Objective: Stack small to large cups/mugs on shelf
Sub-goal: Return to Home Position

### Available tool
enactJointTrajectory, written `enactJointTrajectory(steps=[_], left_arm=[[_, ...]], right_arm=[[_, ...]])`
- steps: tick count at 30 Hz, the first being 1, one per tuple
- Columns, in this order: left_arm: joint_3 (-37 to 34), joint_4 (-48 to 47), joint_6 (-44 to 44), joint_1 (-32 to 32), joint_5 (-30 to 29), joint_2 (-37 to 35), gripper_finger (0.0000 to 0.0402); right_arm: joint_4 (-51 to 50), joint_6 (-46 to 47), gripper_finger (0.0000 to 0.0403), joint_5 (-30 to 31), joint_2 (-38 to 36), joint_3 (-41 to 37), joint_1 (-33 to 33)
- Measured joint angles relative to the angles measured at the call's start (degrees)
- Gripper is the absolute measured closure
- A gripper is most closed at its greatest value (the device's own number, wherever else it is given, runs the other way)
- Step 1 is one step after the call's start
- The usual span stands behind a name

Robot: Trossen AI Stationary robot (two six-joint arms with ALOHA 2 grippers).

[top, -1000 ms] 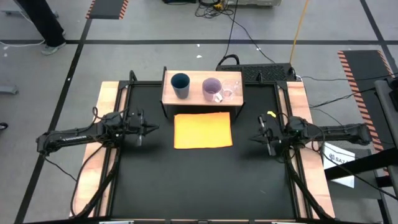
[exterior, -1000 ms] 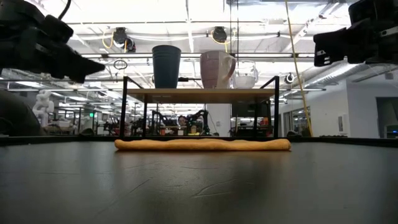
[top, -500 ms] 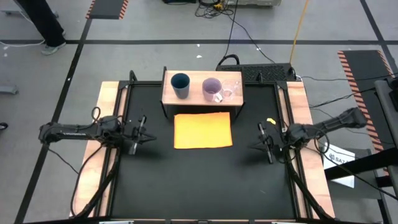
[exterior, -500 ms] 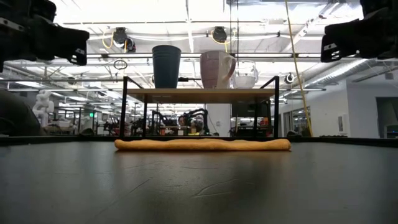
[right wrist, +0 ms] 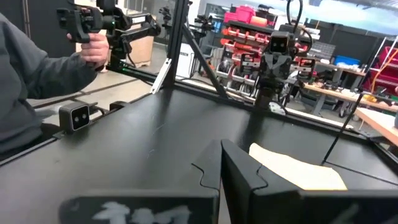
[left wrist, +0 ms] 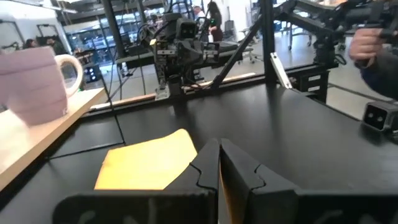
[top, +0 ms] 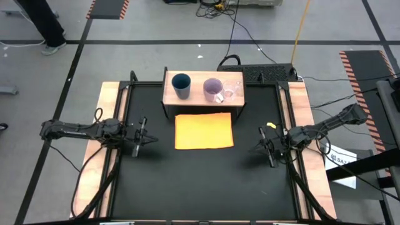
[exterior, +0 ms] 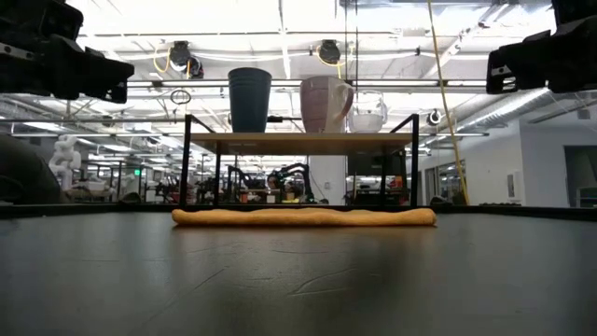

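Note:
The wooden shelf [top: 203, 99] stands at the table's far middle. On it, in a row from left to right, stand the dark blue tumbler [top: 181, 84], the lilac mug [top: 213, 89] and the clear cup [top: 232, 89]; all three also show in the low view, the tumbler [exterior: 249, 98], the mug [exterior: 324, 103] and the cup [exterior: 367, 116]. My left gripper [top: 145, 137] is shut and empty at the table's left. My right gripper [top: 260, 146] is shut and empty at the table's right. The lilac mug shows in the left wrist view [left wrist: 34, 81].
A flat orange sheet [top: 204, 130] lies on the black table just in front of the shelf. Wooden rails run along the left [top: 106, 125] and right [top: 300, 112] table edges. A person's arm and hand [right wrist: 37, 68] show beyond the table.
Both arms have moved a little toward the table's near edge. Both grippers stay shut and empty. The cups and the shelf have not moved.

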Motion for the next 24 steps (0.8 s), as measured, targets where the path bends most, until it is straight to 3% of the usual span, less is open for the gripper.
enactJointTrajectory(steps=[9, 16, 24], left_arm=[[0.0, -1.0, -3.0, 0.0, -3.3, 0.0, 0.0385], [0.0, -4.9, -4.2, 0.0, -1.1, 0.0, 0.0385], [0.0, -3.0, -5.9, 0.0, -2.2, 0.0, 0.0385]], right_arm=[[3.1, 3.8, 0.0403, 0.0, 0.0, 0.0, 0.0], [4.4, 7.5, 0.0403, -0.2, 2.7, 0.0, 2.5], [17.6, 1.1, 0.0403, 1.0, 9.7, 0.0, 5.3]])
